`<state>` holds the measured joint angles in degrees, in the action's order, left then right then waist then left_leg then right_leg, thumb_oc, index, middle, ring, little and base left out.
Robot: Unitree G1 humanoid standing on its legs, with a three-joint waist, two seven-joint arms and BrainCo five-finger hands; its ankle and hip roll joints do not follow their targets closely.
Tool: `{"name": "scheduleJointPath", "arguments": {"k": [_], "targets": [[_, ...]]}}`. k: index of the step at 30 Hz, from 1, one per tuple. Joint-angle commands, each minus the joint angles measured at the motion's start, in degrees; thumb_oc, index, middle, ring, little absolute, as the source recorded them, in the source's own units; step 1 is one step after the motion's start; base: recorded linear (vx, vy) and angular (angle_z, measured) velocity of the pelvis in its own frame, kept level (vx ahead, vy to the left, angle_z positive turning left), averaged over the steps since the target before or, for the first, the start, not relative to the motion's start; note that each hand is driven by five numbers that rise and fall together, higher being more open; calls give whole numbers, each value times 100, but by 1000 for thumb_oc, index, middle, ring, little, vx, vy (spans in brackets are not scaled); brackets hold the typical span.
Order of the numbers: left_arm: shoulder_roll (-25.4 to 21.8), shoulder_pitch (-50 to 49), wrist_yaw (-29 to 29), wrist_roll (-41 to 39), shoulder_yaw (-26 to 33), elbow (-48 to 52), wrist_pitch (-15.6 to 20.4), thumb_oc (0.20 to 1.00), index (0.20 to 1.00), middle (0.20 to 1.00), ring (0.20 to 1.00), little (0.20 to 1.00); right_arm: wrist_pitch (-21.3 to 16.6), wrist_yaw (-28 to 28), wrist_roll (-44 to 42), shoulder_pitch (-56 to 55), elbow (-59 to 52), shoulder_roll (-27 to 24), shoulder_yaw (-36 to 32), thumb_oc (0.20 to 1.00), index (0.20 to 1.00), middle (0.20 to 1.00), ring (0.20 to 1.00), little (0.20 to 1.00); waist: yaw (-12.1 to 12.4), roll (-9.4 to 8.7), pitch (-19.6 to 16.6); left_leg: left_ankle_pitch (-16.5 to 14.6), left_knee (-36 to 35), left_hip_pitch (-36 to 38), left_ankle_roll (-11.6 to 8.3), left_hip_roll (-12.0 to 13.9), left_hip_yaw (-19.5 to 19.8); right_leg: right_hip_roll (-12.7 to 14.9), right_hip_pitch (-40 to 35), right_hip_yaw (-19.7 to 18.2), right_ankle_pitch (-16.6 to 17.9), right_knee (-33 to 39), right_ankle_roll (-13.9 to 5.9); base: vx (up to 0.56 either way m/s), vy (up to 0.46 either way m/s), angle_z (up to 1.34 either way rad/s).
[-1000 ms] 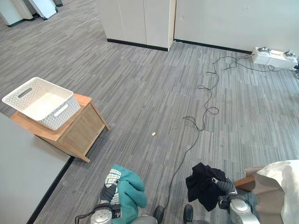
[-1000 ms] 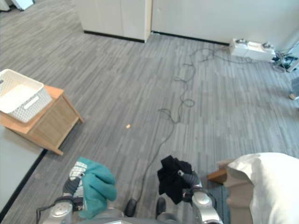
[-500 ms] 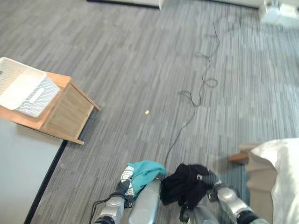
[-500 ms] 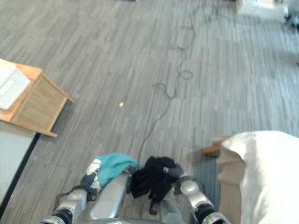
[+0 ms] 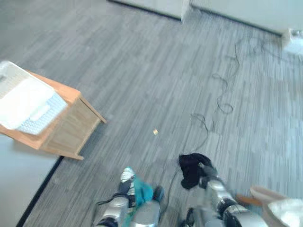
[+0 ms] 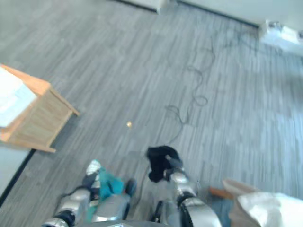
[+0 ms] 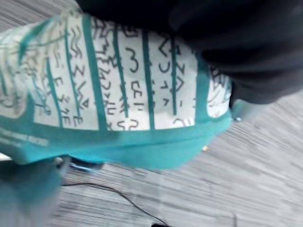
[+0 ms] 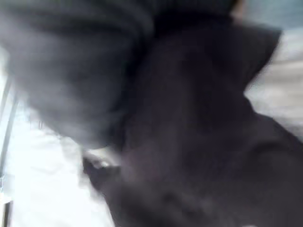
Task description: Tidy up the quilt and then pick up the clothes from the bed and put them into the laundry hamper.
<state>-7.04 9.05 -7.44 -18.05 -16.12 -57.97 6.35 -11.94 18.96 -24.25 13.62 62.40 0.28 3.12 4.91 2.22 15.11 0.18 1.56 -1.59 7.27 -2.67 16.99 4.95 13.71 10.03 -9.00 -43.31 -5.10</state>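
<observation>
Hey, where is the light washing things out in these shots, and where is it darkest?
Left eye view: the white hamper on the wooden stand glares, and its pattern is mostly washed out. Right wrist view: the black garment is a dark mass with hardly any folds to read. Left wrist view: the teal garment is evenly lit, with its print legible.

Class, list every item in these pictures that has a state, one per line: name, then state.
Teal garment: bunched, held by the left robot hand.
Black garment: bunched, held by the right robot hand.
White hamper: upright on the wooden stand, no clothes visible inside.
Cable: lying loose on the floor.
</observation>
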Motion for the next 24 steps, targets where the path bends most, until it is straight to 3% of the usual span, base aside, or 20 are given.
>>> {"name": "scheduleJointPath", "arguments": {"k": [1, 2, 3, 4, 5, 6, 8, 9, 10, 11, 13, 14, 15, 16, 17, 18, 19, 20, 23, 24], "targets": [[155, 117, -828, -101, -517, -395, 252, 200, 200, 200, 200, 200, -306, 391, -1369, -558, 205, -193, 172, 200, 200, 200, 200, 200, -317, -202, -54, -363, -656, 587, -528, -47, 239, -196, -54, 201, 560, 2929, -165, 795, -71, 105], [283, 670, -875, -841, -820, -383, 360, 200, 200, 200, 200, 200, -506, 1318, -1421, -52, 241, 515, 616, 200, 200, 200, 200, 200, -522, -57, -104, -775, -656, 951, -702, 23, 547, -214, 99, -167, 829, 4249, -299, 997, -44, 117], [373, 867, -1138, -874, -774, -373, 392, 200, 200, 200, 200, 200, -213, 1213, -1230, -335, 7, 235, 787, 200, 200, 200, 200, 200, -686, -69, -111, -895, -656, 1047, -714, 44, 676, -196, 269, -530, 1030, 4518, -408, 711, 32, 177], [381, 864, -1141, -871, -767, -376, 392, 200, 200, 200, 200, 200, -204, 1220, -1228, -350, -11, 228, 798, 200, 200, 200, 200, 200, -706, -77, -133, -873, -656, 1017, -712, 22, 690, -171, 283, -525, 1055, 4542, -415, 461, 14, 199], [807, 761, -1509, -1262, -1086, -521, 668, 200, 200, 200, 200, 200, -567, 2111, -1360, 112, 301, 1156, 949, 200, 200, 200, 200, 200, -695, -35, -183, -1076, -656, 1194, -707, 65, 847, -182, 357, -669, 1175, 4581, -427, 629, -77, 179], [626, 361, -1736, -883, -982, -512, 733, 200, 200, 200, 200, 200, -500, 1775, -1220, -519, 154, 582, 1203, 200, 200, 200, 200, 200, -597, -179, -202, -1328, -247, 1328, -754, 99, 843, -106, 188, -795, 1295, 4438, -306, 856, -83, 96], [433, 649, -1546, -1378, -694, -542, 651, 200, 200, 200, 200, 200, -330, 1518, -1196, -655, -71, 461, 1469, 200, 200, 200, 200, 200, -654, -199, -258, -1201, 186, 1261, -832, 128, 715, -180, 66, -888, 1327, 4290, -216, 549, -19, 46], [476, 601, -1692, -1744, -508, -570, 902, 200, 200, 200, 200, 200, -46, 1297, -1017, -667, -192, 322, 1662, 200, 200, 200, 200, 200, -492, -228, -82, -344, 2186, 382, -1060, -118, 347, -171, -413, -954, 1328, 4167, 52, 292, 32, 40], [473, 601, -1692, -1744, -508, -571, 903, 200, 200, 200, 200, 200, -45, 1299, -1015, -668, -195, 325, 1663, 200, 200, 200, 200, 200, -506, -247, -105, -331, 2211, 332, -1057, -149, 355, -143, -381, -949, 1339, 4170, 42, 354, 1, 34], [473, 576, -1773, -1791, -498, -468, 1015, 200, 200, 200, 200, 200, -70, 1267, -1115, -691, -274, 312, 1712, 200, 200, 200, 200, 200, -385, -334, 35, -185, 3189, -285, -992, -235, 13, -77, -606, -901, 1308, 4211, 115, 129, -87, 21], [507, 552, -1877, -2091, -465, -339, 1103, 200, 200, 200, 200, 200, -81, 1134, -1235, -632, -539, 215, 2007, 200, 200, 200, 200, 200, -81, -506, 220, -415, 4226, -1228, -844, -259, -683, -11, -1070, -680, 1163, 4460, 250, 247, -142, 19], [576, 621, -1959, -2151, -479, -391, 1104, 200, 200, 200, 200, 200, -58, 1084, -1302, -525, -587, 193, 2159, 200, 200, 200, 200, 200, 60, -554, 251, -601, 4028, -1493, -823, -197, -1043, 36, -1281, -523, 1032, 4545, 255, 506, -40, -12], [637, 755, -2038, -2154, -435, -480, 1109, 200, 200, 200, 200, 200, -64, 1039, -1377, -366, -714, 204, 2324, 200, 200, 200, 200, 200, 236, -610, 189, -857, 3168, -1732, -784, -153, -1565, 75, -1573, -341, 760, 4613, 211, 438, 12, -13], [635, 757, -2037, -2154, -433, -481, 1109, 200, 200, 200, 200, 200, -63, 1040, -1377, -364, -714, 206, 2324, 200, 200, 200, 200, 200, 224, -632, 178, -825, 3128, -1733, -781, -175, -1565, 98, -1557, -334, 761, 4612, 208, 636, 118, -9], [756, 806, -2157, -2166, -428, -508, 1080, 200, 200, 200, 200, 200, -127, 1119, -1345, -269, -807, 316, 2484, 200, 200, 200, 200, 200, 332, -611, 18, -862, 1974, -1809, -669, -84, -2087, 37, -1792, -111, 455, 4617, 148, 593, 111, -12], [777, 778, -2223, -2121, -428, -524, 999, 200, 200, 200, 200, 200, -258, 1213, -1301, -214, -820, 411, 2481, 200, 200, 200, 200, 200, 405, -551, -93, -406, 1127, -1794, -737, 121, -2517, -81, -2081, -2, 197, 4677, 84, 751, 118, -4], [783, 844, -2321, -2137, -467, -412, 1032, 200, 200, 200, 200, 200, -253, 1285, -1291, -157, -919, 405, 2457, 200, 200, 200, 200, 200, 379, -536, -126, -260, 705, -1719, -717, 206, -2859, -105, -2217, 118, 81, 4668, 57, 631, 78, 26], [819, 829, -2392, -2150, -484, -343, 1032, 200, 200, 200, 200, 200, -254, 1300, -1290, -116, -957, 437, 2438, 200, 200, 200, 200, 200, 386, -574, -153, -341, 545, -1703, -729, 221, -3116, -54, -2382, 272, -84, 4611, -24, 375, 52, 102], [836, 862, -2560, -2124, -547, -151, 964, 200, 200, 200, 200, 200, -306, 1320, -1244, -77, -1106, 570, 2501, 200, 200, 200, 200, 200, 309, -654, -258, -345, 412, -1393, -565, 255, -3291, 85, -2312, 541, -106, 3958, -205, 450, 171, 116], [860, 878, -2703, -2110, -580, -36, 927, 200, 200, 200, 200, 200, -397, 1401, -1320, -64, -1180, 658, 2494, 200, 200, 200, 200, 200, 276, -731, -301, -398, 442, -1251, -491, 136, -3154, 261, -2153, 664, -37, 3282, -345, 341, 171, 58]]}}
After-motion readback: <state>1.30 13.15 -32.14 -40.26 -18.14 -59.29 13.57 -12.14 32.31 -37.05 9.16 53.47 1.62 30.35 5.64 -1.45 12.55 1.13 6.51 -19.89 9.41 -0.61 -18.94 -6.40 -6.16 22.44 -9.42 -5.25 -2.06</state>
